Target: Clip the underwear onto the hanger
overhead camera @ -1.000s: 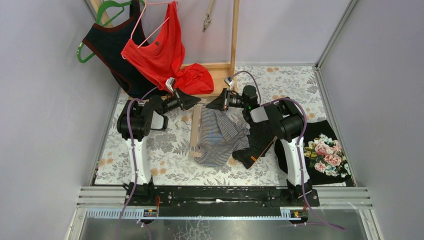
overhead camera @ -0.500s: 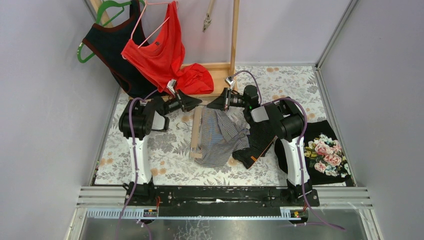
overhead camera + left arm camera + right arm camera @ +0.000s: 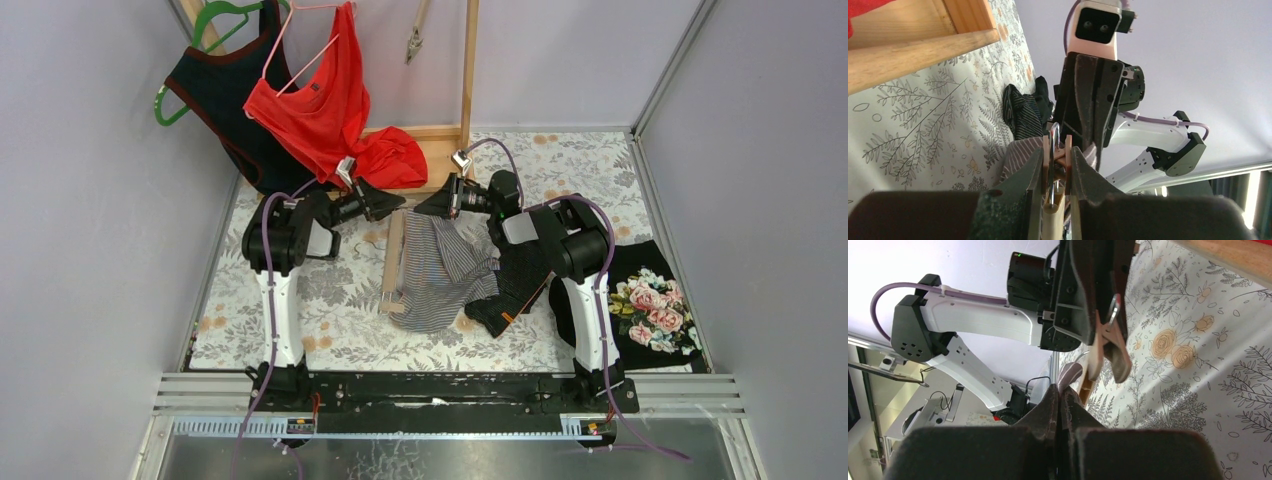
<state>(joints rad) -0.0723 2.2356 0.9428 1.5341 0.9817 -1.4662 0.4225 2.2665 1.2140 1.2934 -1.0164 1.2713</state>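
Left gripper [image 3: 388, 207]: narrowed onto the clip. In the left wrist view I see its two fingers [image 3: 1034, 165] squeezing the clip from either side.
Clip [image 3: 1058, 150]: wooden peg type with a metal spring, at the far end of the hanger as far as I can tell. In the right wrist view its two limbs splay apart toward the table, so the mouth stands open.
Right gripper [image 3: 428, 208]: fingers pressed together. A thin pale fold of fabric shows at the tips in its own view, and I read it as pinching the underwear's far edge.
Gap between grippers: I see them nose to nose, close but apart.
Underwear [image 3: 440, 268]: grey-and-white striped, mid-table. It is spread just right of the hanger bar, with its far edge lifted at the right gripper.
Hanger [image 3: 392, 262]: pale wood, lying lengthwise on the table [image 3: 330, 300], with its far end raised at the left gripper.
Black garment [image 3: 512, 285]: crumpled, touching the right side of the underwear and partly under the right arm.
Floral garment [image 3: 650, 300]: black with pink roses, at the table's right edge.
Red top [image 3: 320, 105]: hanging far left, its lower hem pooled on the wooden frame's base.
Dark vest [image 3: 222, 100]: hanging behind the red top, by a green hanger [image 3: 213, 18].
Wooden frame [image 3: 468, 70]: upright at the back.
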